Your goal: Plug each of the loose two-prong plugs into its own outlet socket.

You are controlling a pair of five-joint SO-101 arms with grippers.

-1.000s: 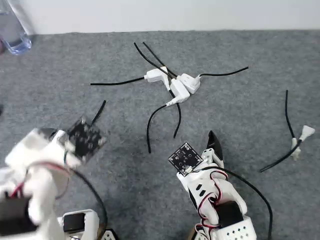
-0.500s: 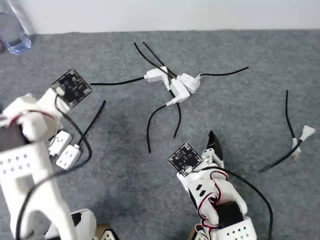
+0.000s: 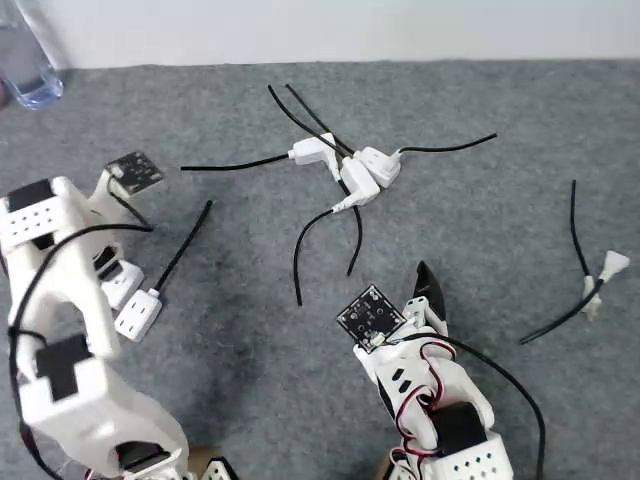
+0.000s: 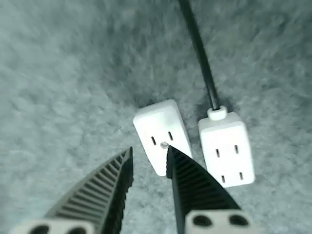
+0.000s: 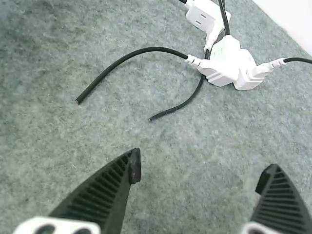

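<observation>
Two white outlet blocks lie side by side on the grey carpet; one (image 4: 163, 136) sits just beyond my left gripper (image 4: 148, 156), the other (image 4: 226, 146) has a black cord (image 4: 200, 53) running off it. The left gripper's jaws stand narrowly open above the carpet with nothing between them. In the high view the same blocks (image 3: 120, 283) (image 3: 138, 313) lie beside the left arm. A cluster of white outlets and plugs (image 3: 355, 170) (image 5: 226, 63) with black cords lies at centre back. My right gripper (image 5: 201, 171) (image 3: 425, 280) stands wide open and empty, short of that cluster. A loose white plug (image 3: 612, 265) lies far right.
A clear plastic container (image 3: 25, 60) stands at the back left corner by the white wall. Loose black cord ends (image 3: 300, 255) trail from the cluster toward the right arm. Bare carpet (image 3: 250, 330) lies between the two arms.
The left arm has moved down and out from the front left, uncovering the two outlet blocks, and now points down at them. The right arm has not moved.
</observation>
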